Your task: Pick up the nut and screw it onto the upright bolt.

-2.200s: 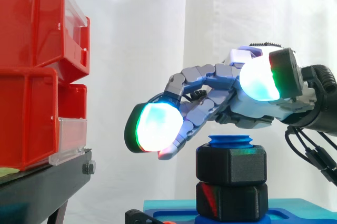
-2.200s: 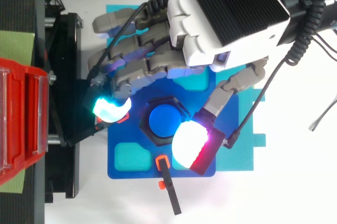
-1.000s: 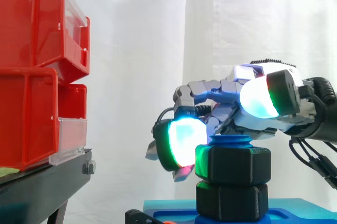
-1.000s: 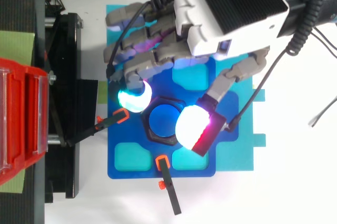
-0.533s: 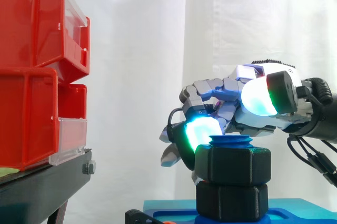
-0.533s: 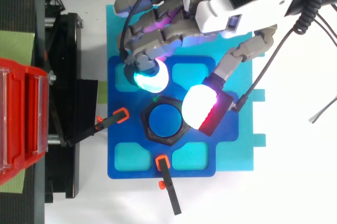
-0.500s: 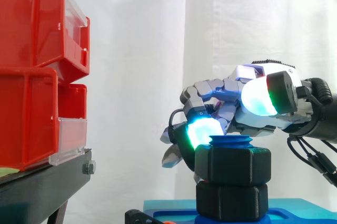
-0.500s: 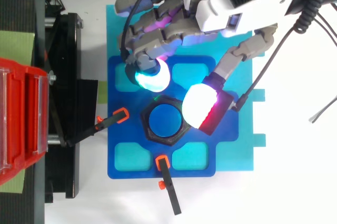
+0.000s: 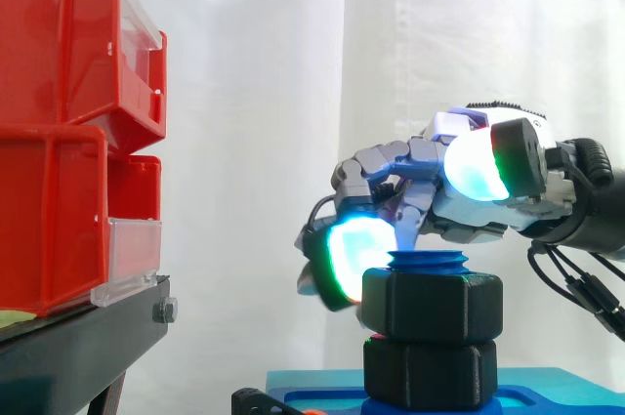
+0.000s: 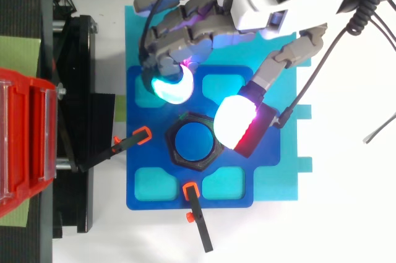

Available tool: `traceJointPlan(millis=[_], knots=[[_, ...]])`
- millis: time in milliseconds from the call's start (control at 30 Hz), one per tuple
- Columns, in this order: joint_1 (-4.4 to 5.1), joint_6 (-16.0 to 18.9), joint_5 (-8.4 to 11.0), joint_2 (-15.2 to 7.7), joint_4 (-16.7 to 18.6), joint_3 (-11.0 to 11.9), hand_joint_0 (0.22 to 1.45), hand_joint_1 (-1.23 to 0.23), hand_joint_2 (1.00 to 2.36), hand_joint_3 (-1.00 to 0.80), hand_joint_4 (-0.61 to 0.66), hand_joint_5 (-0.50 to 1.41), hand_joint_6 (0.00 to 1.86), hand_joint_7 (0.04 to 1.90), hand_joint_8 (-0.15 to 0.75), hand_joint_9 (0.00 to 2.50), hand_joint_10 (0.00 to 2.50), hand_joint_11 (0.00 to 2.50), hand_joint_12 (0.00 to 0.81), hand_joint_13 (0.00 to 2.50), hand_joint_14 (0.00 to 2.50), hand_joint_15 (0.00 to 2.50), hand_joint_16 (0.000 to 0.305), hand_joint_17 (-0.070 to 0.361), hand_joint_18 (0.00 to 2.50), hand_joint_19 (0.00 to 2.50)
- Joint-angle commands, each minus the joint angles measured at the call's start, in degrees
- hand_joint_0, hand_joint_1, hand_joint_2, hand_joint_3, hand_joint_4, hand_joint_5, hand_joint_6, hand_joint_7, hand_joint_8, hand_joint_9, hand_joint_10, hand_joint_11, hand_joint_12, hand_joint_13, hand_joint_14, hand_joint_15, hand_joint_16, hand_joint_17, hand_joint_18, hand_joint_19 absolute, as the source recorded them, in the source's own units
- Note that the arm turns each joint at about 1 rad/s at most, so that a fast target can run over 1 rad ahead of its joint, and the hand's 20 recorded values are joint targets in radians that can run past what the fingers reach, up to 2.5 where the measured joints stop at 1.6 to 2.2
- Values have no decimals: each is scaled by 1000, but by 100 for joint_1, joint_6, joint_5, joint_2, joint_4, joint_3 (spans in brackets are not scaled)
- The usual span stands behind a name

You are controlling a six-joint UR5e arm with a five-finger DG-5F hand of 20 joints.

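In the side view the red bins [image 9: 59, 132] and the black stand [image 9: 88, 342] wall off the left of the frame. Between them and the nut [image 9: 432, 303] on the upright bolt [image 9: 427, 261] there is an open gap before the white curtain. The hand [image 9: 479, 205] reaches in from the right edge and takes part of that gap: its fingers are curled on nothing, and one glowing pad [image 9: 354, 257] sits just left of the nut's top. Above the hand the frame is free. In the top view the hand covers the upper part of the blue plate [image 10: 244, 198]. A left clamp [image 10: 124, 145] and a lower clamp [image 10: 199, 223] point in toward the nut. The white counter [image 10: 346, 213] at lower right lies open.
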Motion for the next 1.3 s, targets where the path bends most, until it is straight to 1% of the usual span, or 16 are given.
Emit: traceJointPlan(millis=[0, 67, 100, 133, 200, 267, 333, 367, 433, 467, 533, 700, 733, 800, 900, 1267], knots=[[1, 4, -240, 40, -129, 202, 467, -229, 1000, -500, 245, -81, 503, 826, 192, 923, 0, 0, 225, 579, 0, 0, 29, 64, 267, 0], [1, -4, -389, 57, -288, 299, 465, -230, 1000, -500, 227, -103, 502, 709, 175, 840, 0, 0, 211, 530, 0, 0, 29, 65, 218, 0], [1, -22, -513, 57, -657, 492, 465, -231, 1000, -500, 219, -109, 502, 693, 172, 837, 0, 0, 209, 513, 0, 0, 29, 64, 196, 0], [1, -31, -504, 57, -789, 580, 463, -231, 1000, -500, 213, -127, 501, 657, 178, 777, 0, 0, 215, 474, 0, 0, 29, 65, 143, 0], [36, -22, -460, 57, -920, 650, 462, -232, 1000, -500, 194, -141, 501, 627, 182, 720, 0, 0, 224, 434, 0, 0, 29, 65, 105, 0], [45, -22, -433, 57, -903, 641, 460, -229, 1000, -500, 172, -164, 501, 598, 181, 609, 0, 0, 238, 378, 0, 0, 29, 66, 46, 0], [80, -31, -389, 49, -903, 633, 459, -223, 1000, -500, 155, -172, 501, 594, 178, 566, 0, 0, 241, 345, 0, 0, 29, 66, 6, 0], [106, -22, -293, 49, -894, 545, 458, -221, 1000, -500, 148, -175, 501, 591, 179, 552, 0, 0, 245, 330, 0, 0, 29, 66, 0, 0], [133, -22, -214, 49, -876, 474, 457, -216, 1000, -500, 138, -183, 501, 584, 179, 503, 0, 0, 251, 308, 0, 0, 30, 67, 0, 0], [168, -13, -117, 49, -780, 395, 457, -215, 1000, -500, 137, -186, 501, 582, 179, 497, 0, 0, 253, 306, 0, 0, 30, 68, 0, 0], [212, -13, -55, 49, -674, 325, 457, -214, 1000, -500, 137, -186, 501, 583, 180, 492, 0, 0, 254, 300, 0, 0, 30, 68, 0, 0], [273, 22, 6, 49, -542, 202, 456, -208, 1000, -500, 126, -189, 501, 579, 179, 474, 0, 0, 257, 290, 0, 0, 31, 69, 0, 0], [300, 22, 41, 49, -516, 176, 456, -207, 1000, -500, 123, -190, 501, 580, 179, 472, 0, 0, 258, 287, 0, 0, 31, 69, 0, 0], [309, 13, 76, 49, -516, 149, 456, -203, 1000, -500, 125, -191, 501, 582, 180, 462, 0, 0, 260, 282, 0, 0, 31, 70, 0, 0], [352, 22, 138, 57, -516, 123, 457, -194, 1000, -500, 129, -191, 501, 589, 180, 452, 0, 0, 260, 280, 0, 0, 31, 70, 0, 0], [352, 22, 120, 57, -569, 123, 458, -178, 1000, -500, 165, -161, 502, 731, 197, 435, 0, 0, 268, 261, 0, 0, 31, 70, 0, 0]])
